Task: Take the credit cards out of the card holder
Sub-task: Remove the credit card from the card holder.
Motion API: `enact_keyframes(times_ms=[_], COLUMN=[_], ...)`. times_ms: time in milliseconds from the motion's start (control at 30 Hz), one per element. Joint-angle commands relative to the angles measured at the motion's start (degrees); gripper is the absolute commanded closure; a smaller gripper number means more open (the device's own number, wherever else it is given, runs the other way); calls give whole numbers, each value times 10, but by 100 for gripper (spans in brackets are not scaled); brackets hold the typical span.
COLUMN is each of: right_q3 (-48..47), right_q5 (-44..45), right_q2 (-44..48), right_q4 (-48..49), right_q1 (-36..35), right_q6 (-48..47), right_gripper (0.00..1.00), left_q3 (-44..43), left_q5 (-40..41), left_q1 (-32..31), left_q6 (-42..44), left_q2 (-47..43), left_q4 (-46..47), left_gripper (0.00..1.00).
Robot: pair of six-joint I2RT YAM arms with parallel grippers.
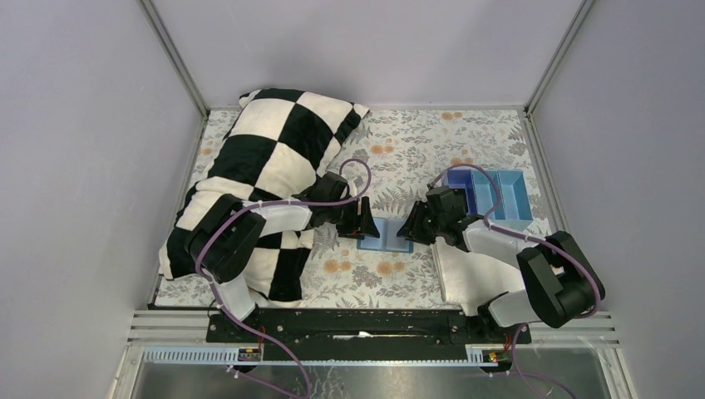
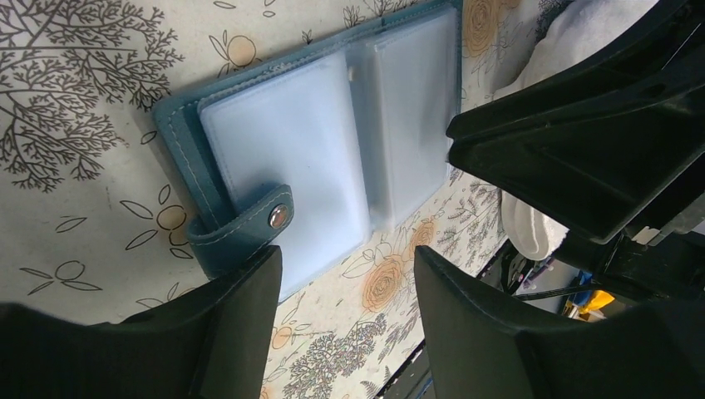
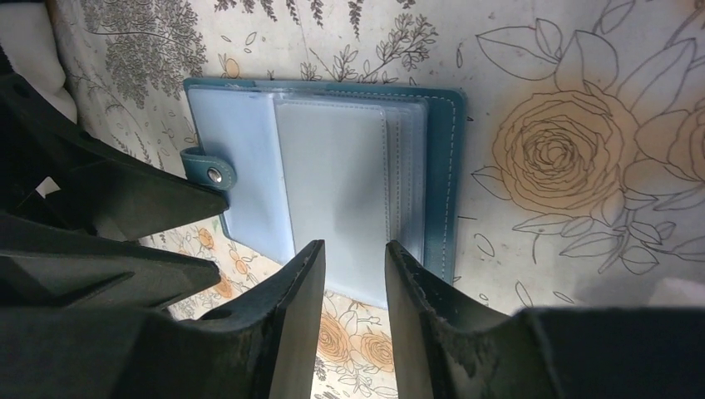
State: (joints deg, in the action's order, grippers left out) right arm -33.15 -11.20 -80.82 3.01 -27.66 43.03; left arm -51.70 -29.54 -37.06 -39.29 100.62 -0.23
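Observation:
The card holder (image 1: 384, 234) lies open and flat on the flowered tablecloth, a teal cover with pale translucent sleeves (image 2: 316, 141) facing up and a snap strap (image 2: 249, 224) at one edge. No credit cards show; whatever the sleeves hold is hidden. My left gripper (image 2: 345, 258) stands open at the holder's left edge, one finger over the strap corner, nothing between its fingers. My right gripper (image 3: 353, 249) hovers open at the holder's (image 3: 332, 166) right side with a narrower gap, its fingers apart above a sleeve and gripping nothing. In the top view the two grippers (image 1: 363, 226) (image 1: 409, 231) face each other across the holder.
A black-and-white checkered pillow (image 1: 266, 158) fills the left of the table under the left arm. A bright blue compartment tray (image 1: 499, 195) stands at the back right. A white cloth (image 1: 465, 274) lies under the right arm. Grey walls enclose the table.

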Motion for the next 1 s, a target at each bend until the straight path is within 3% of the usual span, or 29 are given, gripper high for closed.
enact_keyframes(times_ms=[0, 633, 967], right_q3=[3, 28, -16], right_q5=[-10, -91, 21], right_q2=[-12, -17, 9], right_q4=[40, 150, 6], right_q1=[-4, -3, -4], right_q6=[9, 66, -9], right_gripper=[60, 60, 60], left_q3=[4, -13, -55], left_q5=[-4, -21, -2], left_q1=[2, 2, 2], left_q6=[3, 17, 44], left_q2=[8, 14, -56], left_q4=[27, 21, -48], left_gripper=[36, 36, 36])
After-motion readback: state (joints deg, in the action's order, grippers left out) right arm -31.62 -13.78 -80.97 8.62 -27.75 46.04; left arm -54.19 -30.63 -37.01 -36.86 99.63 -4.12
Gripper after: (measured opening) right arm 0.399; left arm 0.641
